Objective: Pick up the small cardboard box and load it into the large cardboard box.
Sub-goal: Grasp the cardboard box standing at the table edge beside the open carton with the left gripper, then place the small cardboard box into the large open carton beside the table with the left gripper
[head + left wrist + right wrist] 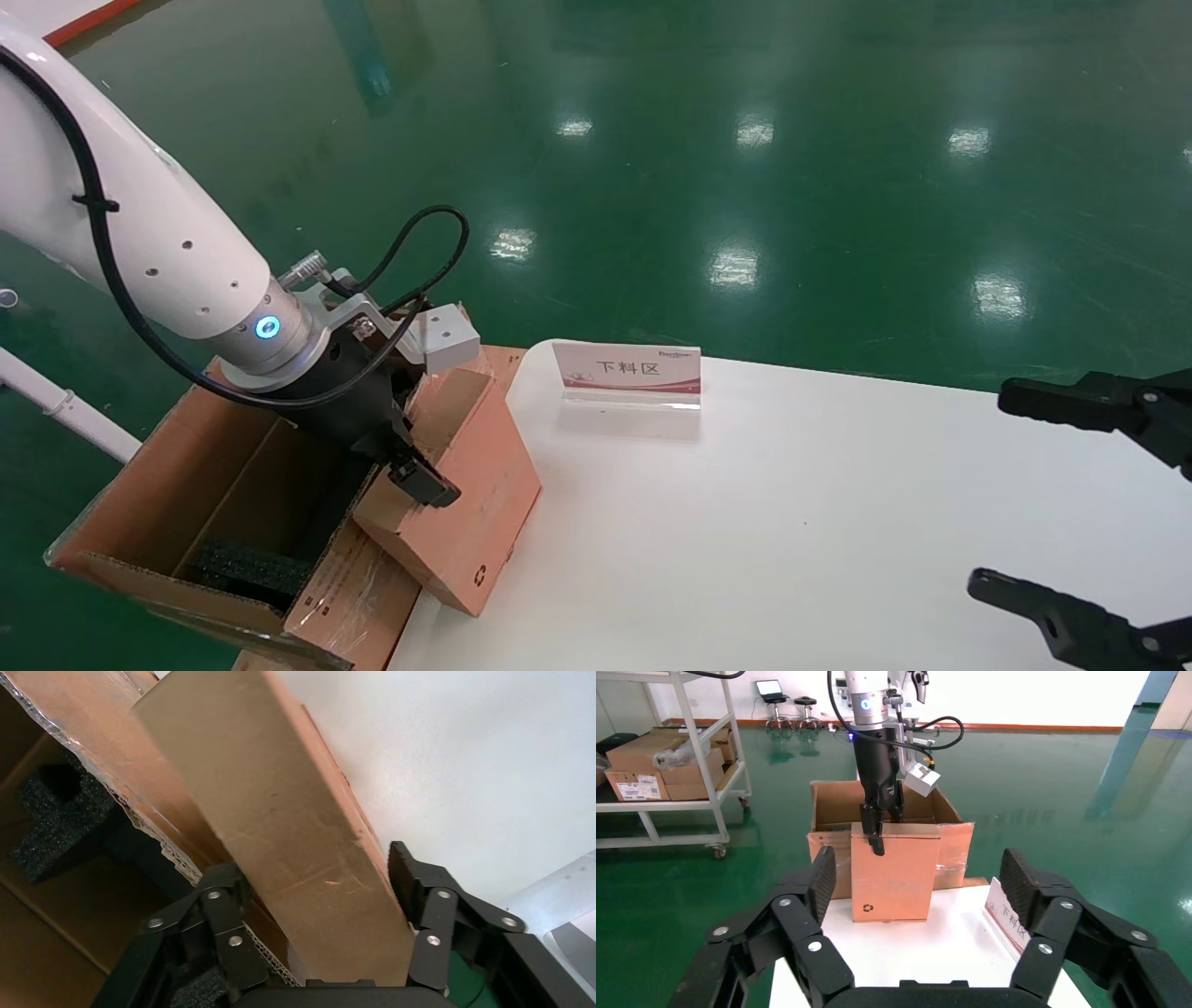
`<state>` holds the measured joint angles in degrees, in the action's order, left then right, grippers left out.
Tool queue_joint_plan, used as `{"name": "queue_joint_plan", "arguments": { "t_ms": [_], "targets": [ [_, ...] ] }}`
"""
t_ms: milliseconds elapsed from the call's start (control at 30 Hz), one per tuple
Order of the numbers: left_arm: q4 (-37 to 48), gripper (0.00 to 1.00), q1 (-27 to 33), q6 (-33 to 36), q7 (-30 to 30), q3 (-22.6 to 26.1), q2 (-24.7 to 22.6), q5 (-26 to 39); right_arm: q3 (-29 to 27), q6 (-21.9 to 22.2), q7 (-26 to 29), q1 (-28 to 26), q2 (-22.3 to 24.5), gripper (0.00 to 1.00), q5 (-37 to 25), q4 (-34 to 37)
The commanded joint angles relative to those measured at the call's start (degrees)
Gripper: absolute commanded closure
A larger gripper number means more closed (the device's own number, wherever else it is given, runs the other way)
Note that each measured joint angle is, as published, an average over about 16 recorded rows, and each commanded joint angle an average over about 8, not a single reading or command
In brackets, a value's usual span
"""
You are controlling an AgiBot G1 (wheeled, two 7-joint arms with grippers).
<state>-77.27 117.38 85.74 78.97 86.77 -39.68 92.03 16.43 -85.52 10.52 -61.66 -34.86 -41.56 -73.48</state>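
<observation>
The small cardboard box stands on its narrow side at the left edge of the white table, leaning against the large box's flap, recycling mark low on its front. My left gripper comes down from above and is closing on its top end; the box fills the gap between the fingers. The large cardboard box sits open beside the table with black foam inside. My right gripper is open and empty over the table's right side, facing the small box.
A red-and-white acrylic sign stands at the table's far edge. Green floor surrounds the table. The right wrist view shows a metal shelf cart with cartons far behind the large box.
</observation>
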Motion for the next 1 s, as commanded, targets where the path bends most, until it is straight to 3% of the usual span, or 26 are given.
{"name": "queue_joint_plan", "arguments": {
  "t_ms": [33, 700, 1000],
  "targets": [
    [0.0, 1.00, 0.0, 0.0, 0.0, 0.0, 0.0, 0.0, 0.0, 0.0, 0.0, 0.0, 0.0, 1.00, 0.0, 0.0],
    [0.6, 1.00, 0.2, 0.0, -0.1, -0.2, -0.1, -0.3, 0.0, 0.0, 0.0, 0.0, 0.0, 1.00, 0.0, 0.0],
    [2.3, 1.00, 4.3, 0.5, -0.5, -3.0, 2.2, -3.4, 0.0, 0.0, 0.0, 0.0, 0.0, 1.00, 0.0, 0.0]
  ]
}}
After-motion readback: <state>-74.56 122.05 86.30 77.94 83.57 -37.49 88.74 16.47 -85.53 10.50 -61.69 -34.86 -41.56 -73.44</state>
